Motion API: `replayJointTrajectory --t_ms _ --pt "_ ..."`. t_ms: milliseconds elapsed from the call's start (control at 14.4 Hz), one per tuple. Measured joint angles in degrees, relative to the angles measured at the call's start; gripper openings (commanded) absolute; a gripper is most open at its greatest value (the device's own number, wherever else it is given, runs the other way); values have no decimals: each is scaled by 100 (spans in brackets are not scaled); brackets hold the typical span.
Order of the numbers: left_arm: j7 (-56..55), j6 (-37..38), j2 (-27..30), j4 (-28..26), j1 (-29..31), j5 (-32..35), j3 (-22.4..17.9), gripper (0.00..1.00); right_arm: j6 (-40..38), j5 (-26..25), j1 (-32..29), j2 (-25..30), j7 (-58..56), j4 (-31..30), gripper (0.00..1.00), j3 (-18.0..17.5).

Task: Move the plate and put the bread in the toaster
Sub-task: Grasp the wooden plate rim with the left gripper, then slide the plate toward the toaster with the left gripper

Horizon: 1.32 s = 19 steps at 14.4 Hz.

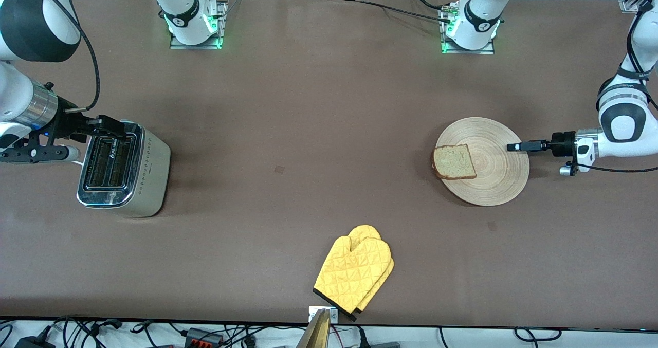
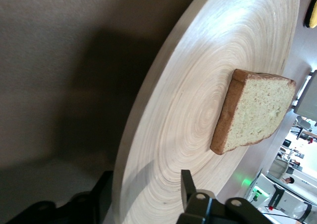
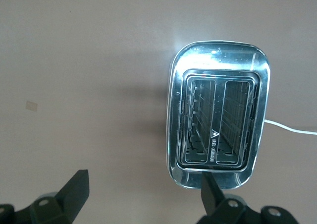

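The round light-wood plate (image 1: 498, 178) lies toward the left arm's end of the table. The bread (image 1: 454, 161) lies on it, at the rim toward the table's middle. My left gripper (image 1: 514, 146) is level with the plate's rim on the left arm's side. In the left wrist view the open gripper (image 2: 146, 177) straddles the plate (image 2: 198, 85) rim, one finger above and one below, with the bread (image 2: 255, 112) past it. The cream toaster (image 1: 123, 170) stands at the right arm's end, slots empty. My right gripper (image 1: 110, 127) hangs open over its end (image 3: 143, 175), above the toaster (image 3: 218, 120).
A yellow oven mitt (image 1: 354, 273) lies near the table's front edge, at the middle. The toaster's white cord (image 3: 292, 129) trails off from its side. The brown table (image 1: 288, 132) is bare between toaster and plate.
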<state>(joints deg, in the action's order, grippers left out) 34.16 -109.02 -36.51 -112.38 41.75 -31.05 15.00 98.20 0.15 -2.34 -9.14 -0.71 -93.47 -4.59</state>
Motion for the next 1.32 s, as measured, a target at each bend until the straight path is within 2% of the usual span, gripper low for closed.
replayJointTrajectory --t_ms 139,348,696,975,1323 --pt "-5 80 0 0 -1 -65 1 20 -1 0 0 0 0 11 100 -13" --pt "9 151 0 13 0 -86 5 2 -1 0 1 -2 0 25 100 -20" --pt "128 855 27 292 -23 -251 173 1 -1 2 56 -15 0 25 100 -86" --pt "135 1150 21 331 -194 -762 343 1 -8 30 93 -20 -5 25 100 -93" --pt "126 1216 -49 331 -390 -1375 874 0 -31 93 329 -144 -1 23 100 -116"
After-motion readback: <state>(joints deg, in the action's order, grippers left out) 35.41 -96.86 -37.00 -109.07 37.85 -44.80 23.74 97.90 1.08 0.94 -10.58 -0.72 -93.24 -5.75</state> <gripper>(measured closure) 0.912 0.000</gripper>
